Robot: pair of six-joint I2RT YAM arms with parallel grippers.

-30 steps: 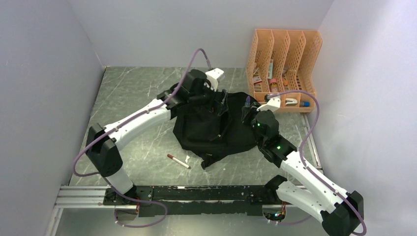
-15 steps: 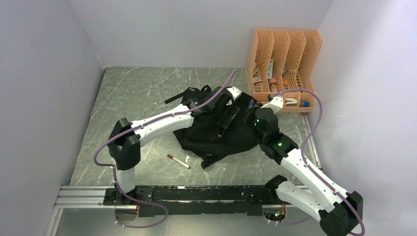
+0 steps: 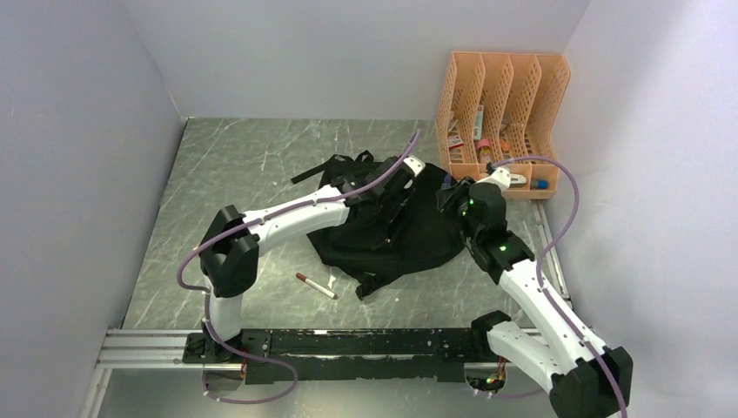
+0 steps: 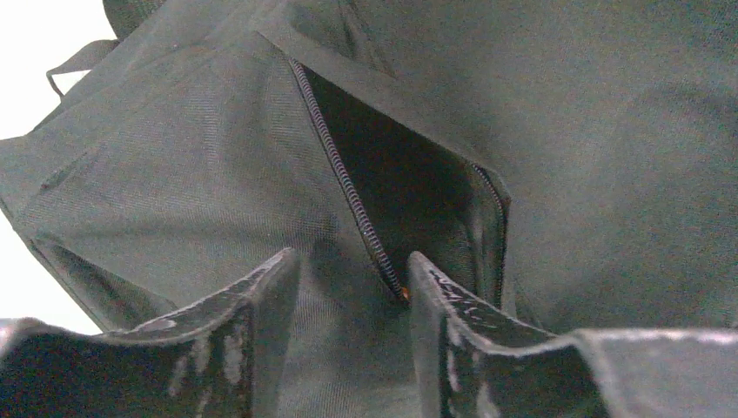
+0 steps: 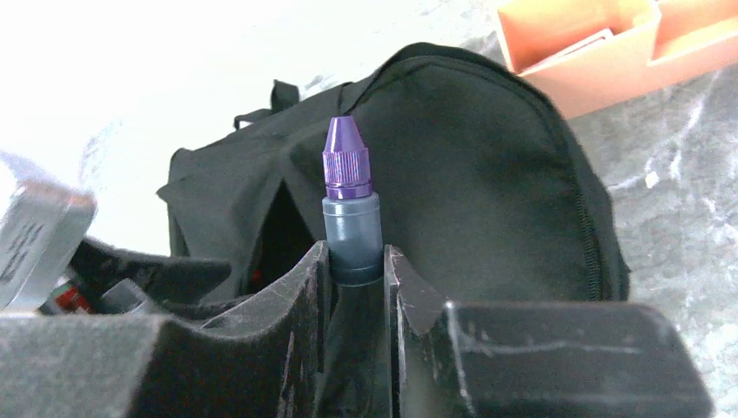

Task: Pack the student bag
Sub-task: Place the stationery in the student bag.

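Two white-and-black arms reach forward from the near rail across a grey marbled table [image 3: 244, 174]. Mid-table beneath them lies a large soft black fabric backpack [image 3: 418, 239]. The left gripper [image 4: 348, 292] stands half open, astride the pocket's toothed zip [image 4: 344, 178]. The right gripper [image 5: 357, 261] pinches a small grey bottle [image 5: 350, 213] with a ribbed purple cap. Beyond stands an orange slotted plastic organiser [image 3: 500, 87].

Left wrist view: student bag [image 4: 600, 131] overfills frame, cut off at top and right edges. Pocket [image 4: 409, 200] straight ahead of left gripper [image 4: 352, 261] is black inside; contents cannot be told.

Right wrist view: bottle [image 5: 352, 218], lower body hidden between the 2 fingers [image 5: 287, 348] of right gripper [image 5: 355, 252]. Blurred grey-white part [image 5: 39, 235] left of those fingers, cut by frame edge. Orange organiser [image 5: 600, 52] ahead and right, cut off at top.

Top view: left fingertips lost against black fabric; organiser items [image 3: 477, 138] too small to name.
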